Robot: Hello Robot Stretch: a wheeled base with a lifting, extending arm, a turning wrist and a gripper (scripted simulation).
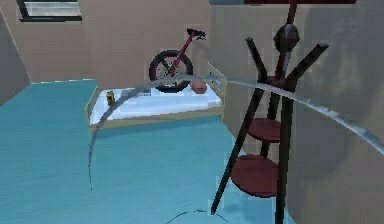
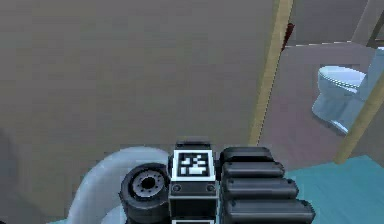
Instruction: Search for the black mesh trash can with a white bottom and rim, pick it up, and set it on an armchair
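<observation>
Driving on, I may strike the dark stand (image 1: 285, 110) close ahead; what the gripper (image 2: 146, 190) holds I cannot tell.

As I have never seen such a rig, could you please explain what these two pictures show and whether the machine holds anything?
It is a wheeled robot with one arm, in a simulated house. The forward view looks ahead: a low bed on a teal floor, a red cycle on it, a dark stand with round red shelves at right. The arm side view looks sideways: a plain wall, a doorway, a toilet beyond. At its bottom edge are the arm, a white marked square and the gripper, whose far end is unclear, so I cannot tell whether it holds anything.
</observation>
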